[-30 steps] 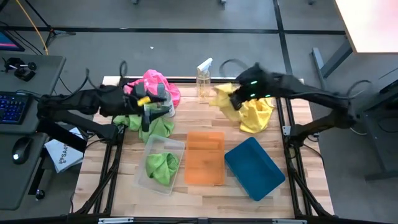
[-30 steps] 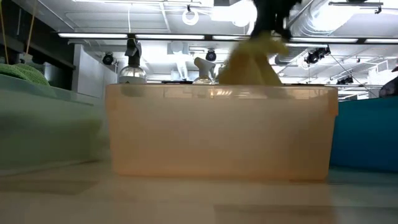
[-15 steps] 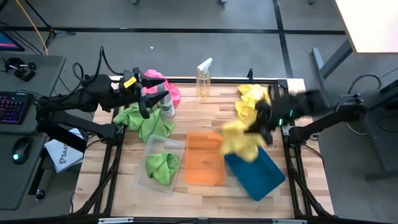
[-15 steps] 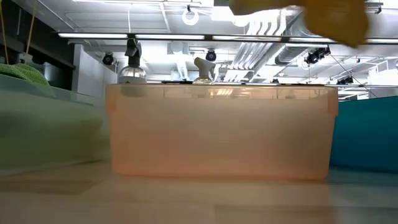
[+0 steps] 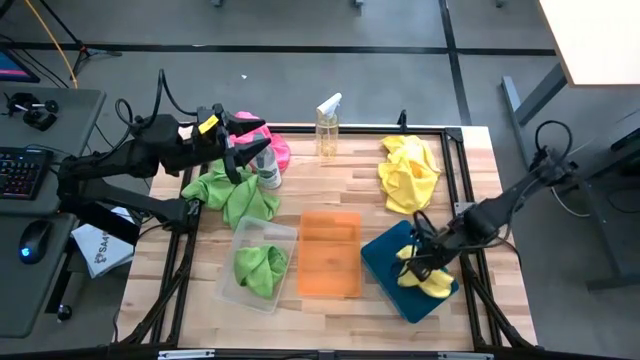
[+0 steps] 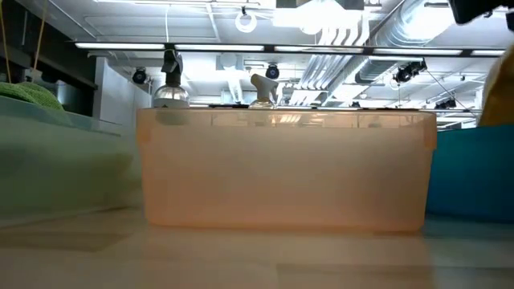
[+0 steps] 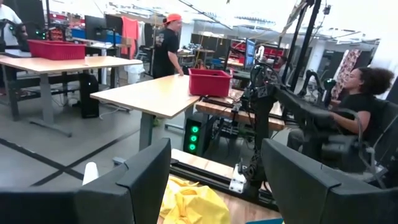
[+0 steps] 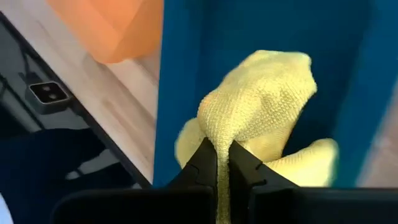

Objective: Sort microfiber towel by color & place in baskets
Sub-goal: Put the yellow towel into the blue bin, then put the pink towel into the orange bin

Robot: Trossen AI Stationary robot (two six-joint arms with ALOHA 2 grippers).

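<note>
My right gripper (image 5: 418, 262) is down in the teal basket (image 5: 385, 250) at the table's near right, shut on a yellow towel (image 8: 261, 106) whose bulk (image 5: 428, 282) lies in that basket. My left gripper (image 5: 243, 152) hovers open at the far left, above the pink towel (image 5: 272, 145) and beside the loose green towels (image 5: 235, 195), touching nothing. In the left wrist view its fingers (image 7: 149, 180) stand wide apart. More yellow towels (image 5: 410, 172) lie heaped at the far right. One green towel (image 5: 258, 265) sits in the clear basket (image 5: 245, 232). Between the two stands the orange basket (image 5: 330, 252). My right gripper pinches a raised fold of the yellow towel (image 8: 219, 134) between its two fingers (image 8: 202, 168), coming from above and slanting down. The rest of the towel is bunched below the fingers and rests on the floor of the teal basket (image 8: 180, 93).
A clear spray bottle (image 5: 328, 125) stands at the far edge, and another (image 5: 266, 172) right by my left gripper. The three baskets fill the near middle. In the low view the orange basket (image 6: 285, 168) blocks most of the table. People and desks show beyond the table.
My right gripper carried a yellow towel from the far yellow heap toward the near right and down into the teal basket, where the towel now rests. My left gripper drew back a little from the green towels toward the far left edge.
</note>
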